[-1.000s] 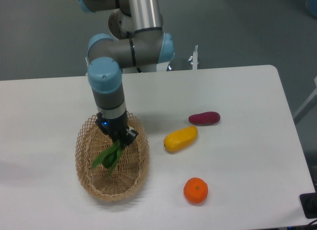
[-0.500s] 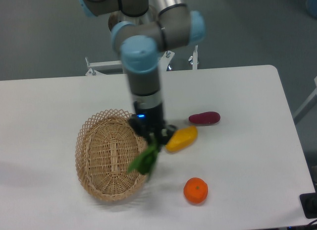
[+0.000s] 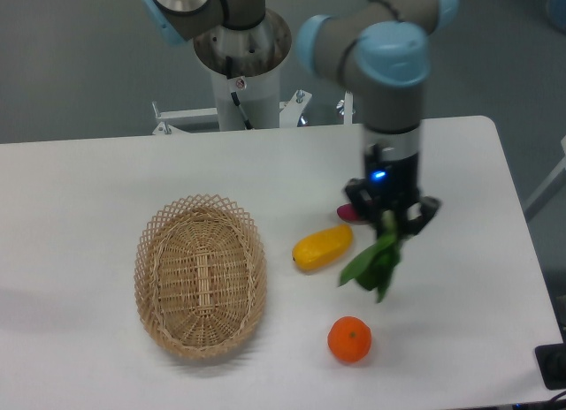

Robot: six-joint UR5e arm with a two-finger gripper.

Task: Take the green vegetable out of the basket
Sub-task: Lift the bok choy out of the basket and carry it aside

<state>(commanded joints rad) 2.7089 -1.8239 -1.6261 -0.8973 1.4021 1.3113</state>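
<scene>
Grey floor lies behind the white table (image 3: 106,189). The wicker basket (image 3: 200,275) sits well left of the gripper (image 3: 389,217), which pinches the green vegetable (image 3: 373,262), its leaves hanging below. Just left: 1 yellow fruit (image 3: 323,247). Below-left: 1 orange (image 3: 349,339). A purple vegetable (image 3: 347,213) peeks out behind the gripper.

A white table (image 3: 106,180) carries a wicker basket (image 3: 200,275) on its left part. To the right lie a yellow fruit (image 3: 323,247), an orange (image 3: 349,339) nearer the front, and a partly hidden purple-red thing (image 3: 347,213).
</scene>
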